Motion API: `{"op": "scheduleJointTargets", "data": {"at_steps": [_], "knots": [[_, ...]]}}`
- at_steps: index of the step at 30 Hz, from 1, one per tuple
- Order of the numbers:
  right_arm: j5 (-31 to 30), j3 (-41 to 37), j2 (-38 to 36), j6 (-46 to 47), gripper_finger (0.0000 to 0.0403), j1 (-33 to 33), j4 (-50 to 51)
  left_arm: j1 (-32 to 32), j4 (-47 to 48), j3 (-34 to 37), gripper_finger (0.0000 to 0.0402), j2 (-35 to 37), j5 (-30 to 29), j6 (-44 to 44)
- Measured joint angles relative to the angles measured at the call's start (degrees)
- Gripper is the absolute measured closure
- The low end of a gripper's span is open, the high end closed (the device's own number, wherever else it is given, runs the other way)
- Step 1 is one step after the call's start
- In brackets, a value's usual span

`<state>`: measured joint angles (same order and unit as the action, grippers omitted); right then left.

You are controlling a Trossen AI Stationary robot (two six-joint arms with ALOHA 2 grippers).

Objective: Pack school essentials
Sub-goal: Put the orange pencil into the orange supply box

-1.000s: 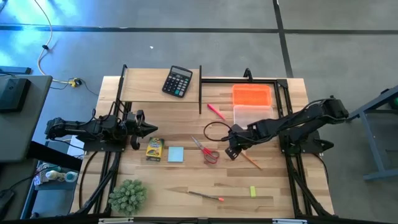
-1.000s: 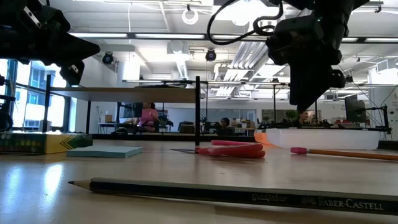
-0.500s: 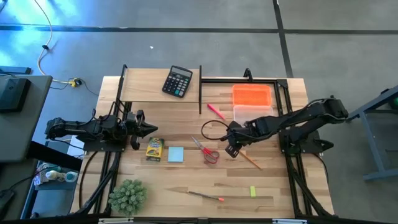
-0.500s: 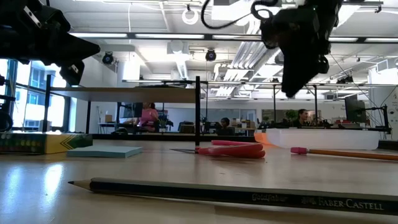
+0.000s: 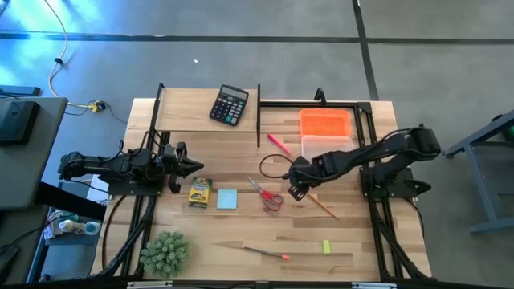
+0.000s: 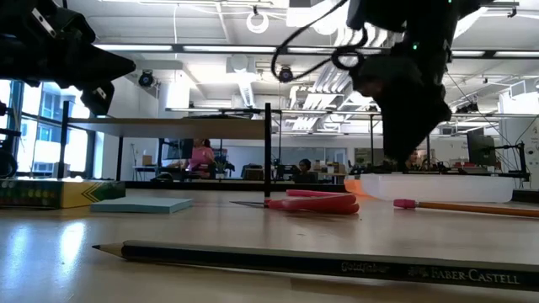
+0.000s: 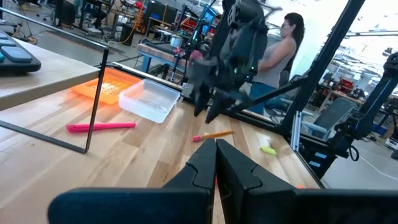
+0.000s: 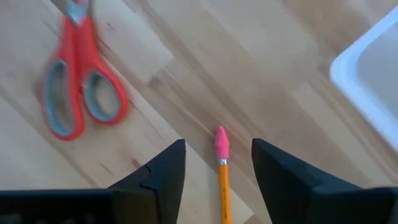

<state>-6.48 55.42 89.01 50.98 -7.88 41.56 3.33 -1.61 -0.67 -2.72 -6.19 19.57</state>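
On the bench [image 5: 241, 140] lie two pencils, one marker, one pair of scissors, one crayon box, one note pad and one eraser, with one clear tray [image 5: 325, 146] and its one orange lid [image 5: 325, 122] at the far right. The orange pencil [image 5: 321, 205] with a pink eraser tip lies diagonally, its eraser end pointing toward the scissors side and the right gripper [image 5: 295, 193], which hangs above that end with its fingers [image 8: 163, 169] spread apart and empty, the pencil's eraser tip showing between them in the right wrist view. The red-handled scissors [image 5: 269, 195] lie just beside it toward the left arm, long axis diagonal, handles toward the near edge and blades toward the far side. The pink-red marker [image 5: 279, 144] lies slantwise near the tray. The yellow crayon box [image 5: 199, 192] and pale blue note pad [image 5: 227, 199] sit side by side nearer the left arm. Near the front edge one more pencil lies, running along the bench's length, and the lime-green eraser [image 5: 327, 247] stands apart to its right. One black calculator [image 5: 230, 105] rests at the far edge and one spiky green plant [image 5: 165, 252] at the near left corner. The left gripper [image 5: 191, 166] waits at the left edge, its fingers pressed together and empty.
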Motion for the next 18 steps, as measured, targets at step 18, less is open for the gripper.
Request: {"op": "scheduleJointTargets", "data": {"at_steps": [18], "knots": [[3.21,-0.02,10.29,0.02,0.0238,0.13,-2.71,0.0,0.04,-0.01,0.0401,0.0,-0.14,1.45]]}}
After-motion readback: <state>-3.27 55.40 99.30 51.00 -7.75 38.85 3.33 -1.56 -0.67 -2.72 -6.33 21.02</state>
